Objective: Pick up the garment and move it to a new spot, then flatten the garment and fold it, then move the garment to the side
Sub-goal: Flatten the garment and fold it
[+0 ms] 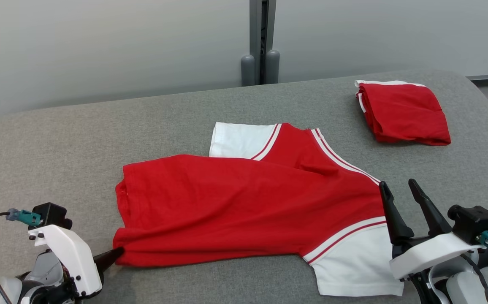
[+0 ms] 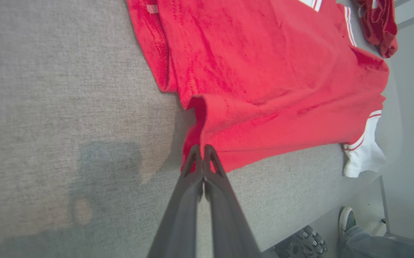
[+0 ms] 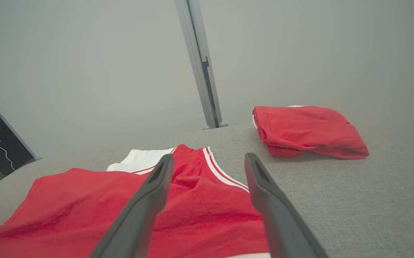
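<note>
Clenching my left pincer (image 1: 117, 253) on the near-left hem corner of the garment (image 1: 244, 207), a red knit shirt with white short sleeves and red-and-white striped trim, I have both long dark fingers pressed together with the cloth bunched at their tips; in the left wrist view a ridge of red fabric rises just beyond them; the garment lies spread across the middle of the grey fabric-covered desk (image 1: 79, 143), hem toward my left, one white sleeve at the far side and the other at the near right; my right pincer (image 1: 397, 183) is released, fingers spread wide and grasping nothing, poised at the garment's right edge just above that near sleeve; whether it touches the cloth I cannot tell; a folded red cloth bundle with a white edge (image 1: 404, 112) sits at the far right of the desk, well apart from the garment; a grey upright metal post (image 1: 262, 38) stands behind the desk; a person's grey shoe (image 2: 346, 218) and denim leg show past the desk's edge.
</note>
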### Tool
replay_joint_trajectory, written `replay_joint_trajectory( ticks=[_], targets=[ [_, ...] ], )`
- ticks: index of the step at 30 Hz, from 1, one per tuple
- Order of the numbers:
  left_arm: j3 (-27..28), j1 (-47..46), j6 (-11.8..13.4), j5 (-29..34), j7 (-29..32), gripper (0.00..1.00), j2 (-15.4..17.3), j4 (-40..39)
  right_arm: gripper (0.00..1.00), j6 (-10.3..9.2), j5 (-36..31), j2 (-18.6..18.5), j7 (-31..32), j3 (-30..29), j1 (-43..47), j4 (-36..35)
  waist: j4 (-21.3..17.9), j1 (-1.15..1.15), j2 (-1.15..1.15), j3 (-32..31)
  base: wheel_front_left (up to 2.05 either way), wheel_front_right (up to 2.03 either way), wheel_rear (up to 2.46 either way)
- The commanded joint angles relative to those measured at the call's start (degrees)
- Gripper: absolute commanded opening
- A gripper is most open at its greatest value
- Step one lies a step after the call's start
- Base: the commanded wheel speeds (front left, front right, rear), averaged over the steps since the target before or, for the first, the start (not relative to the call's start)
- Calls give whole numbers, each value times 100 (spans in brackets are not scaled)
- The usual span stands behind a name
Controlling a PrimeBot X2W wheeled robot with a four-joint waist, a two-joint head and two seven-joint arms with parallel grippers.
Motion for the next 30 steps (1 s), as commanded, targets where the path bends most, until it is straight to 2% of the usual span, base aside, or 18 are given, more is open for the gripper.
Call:
replay_joint_trajectory(
  ticks=[1, 6, 7, 8, 9, 14, 22, 30],
  targets=[
    [48, -129, -16, -15, -70, 0, 1, 107, 100, 0, 15, -37, -20, -15, -48, 13, -50, 0, 0, 26, 0, 0, 0],
    [31, -342, -52, -7, -153, 0, -21, 660, 100, 0, 31, -47, -47, -13, -58, 39, -106, 0, 0, 35, 0, 0, 0],
    [42, -360, -61, -10, -181, 32, -15, 722, 100, 0, 32, -47, -51, -17, -56, 50, -106, 0, 0, 31, 0, 0, 0],
    [58, -375, -69, -13, -220, 95, -15, 772, 100, 0, 36, -44, -51, -24, -52, 60, -99, 0, 0, 27, 0, 0, 0],
    [80, -406, -84, -38, -260, 100, -29, 796, 100, 0, 36, -39, -51, -31, -48, 73, -88, 0, 0, 22, 0, 0, 0],
    [220, -526, -113, 66, -630, 100, 88, 555, 100, 0, 32, -21, -45, -58, -17, 97, 33, 0, 0, -24, 0, 0, 0],
    [341, -265, -46, 562, -1291, 100, 381, -458, 100, 0, -2, 8, -91, -59, 62, 64, 253, 0, 0, -74, 0, 0, 0],
    [332, 266, 156, 1178, -2362, 100, 184, -1361, 100, 0, -27, -21, -164, -66, 122, -10, 370, 0, 0, -83, 0, 0, 0]
  ],
)
